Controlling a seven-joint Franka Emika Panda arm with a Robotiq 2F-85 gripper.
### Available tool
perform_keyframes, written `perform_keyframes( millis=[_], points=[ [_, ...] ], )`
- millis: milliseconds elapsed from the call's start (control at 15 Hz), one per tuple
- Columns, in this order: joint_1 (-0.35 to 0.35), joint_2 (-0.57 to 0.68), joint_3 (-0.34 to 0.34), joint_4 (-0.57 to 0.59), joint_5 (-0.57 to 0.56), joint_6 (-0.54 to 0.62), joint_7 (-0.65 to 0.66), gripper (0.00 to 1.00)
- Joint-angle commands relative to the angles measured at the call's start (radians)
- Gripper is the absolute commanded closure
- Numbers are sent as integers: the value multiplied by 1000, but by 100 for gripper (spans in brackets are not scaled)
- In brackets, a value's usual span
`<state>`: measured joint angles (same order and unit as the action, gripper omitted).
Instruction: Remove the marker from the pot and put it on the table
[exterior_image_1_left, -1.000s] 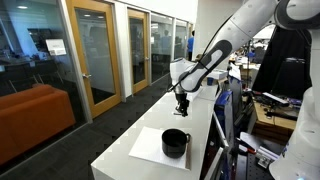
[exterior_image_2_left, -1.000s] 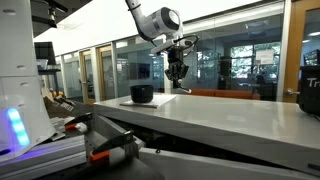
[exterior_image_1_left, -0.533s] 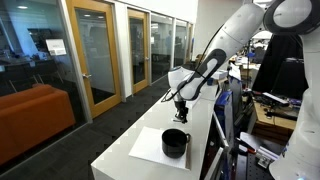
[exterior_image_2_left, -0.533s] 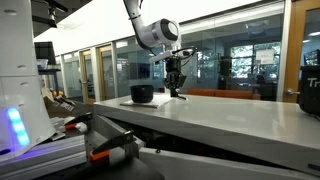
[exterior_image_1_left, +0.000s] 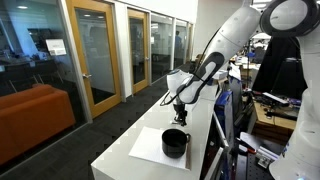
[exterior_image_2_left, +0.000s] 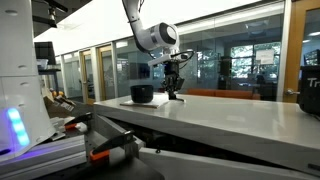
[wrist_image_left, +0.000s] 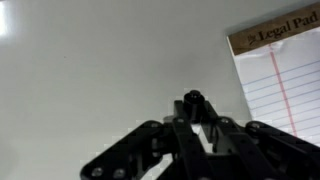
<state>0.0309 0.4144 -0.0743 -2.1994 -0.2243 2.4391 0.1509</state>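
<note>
Gripper (exterior_image_1_left: 180, 117): 1, fingers pinched on the marker (wrist_image_left: 193, 98), low over bare table (wrist_image_left: 90, 70) beside the pad (wrist_image_left: 285, 90). Pot (exterior_image_1_left: 175, 142): 1, on the pad, near the table's short edge. I lower to contact before releasing, lest it roll.

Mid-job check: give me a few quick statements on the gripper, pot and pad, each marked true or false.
1. The gripper is inside the small black cylindrical pot. False: it hangs low over the long white table, beside the pot.
2. The pot stands on the white lined legal pad. True.
3. The pot lies tipped on its side. False: it stands upright.
4. In the wrist view, the pad lies to the right of the gripper. True.
</note>
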Motion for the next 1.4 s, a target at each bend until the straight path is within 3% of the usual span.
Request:
perform_keyframes(
  millis=[0,467,1000,1333],
  points=[
    [7,22,-4,18,-3,12,-7,51],
    [13,24,1,32,7,-2,-4,2],
    [18,-90,21,64,30,-36,-16,0],
    [37,-241,50,67,47,-137,24,0]
  ],
)
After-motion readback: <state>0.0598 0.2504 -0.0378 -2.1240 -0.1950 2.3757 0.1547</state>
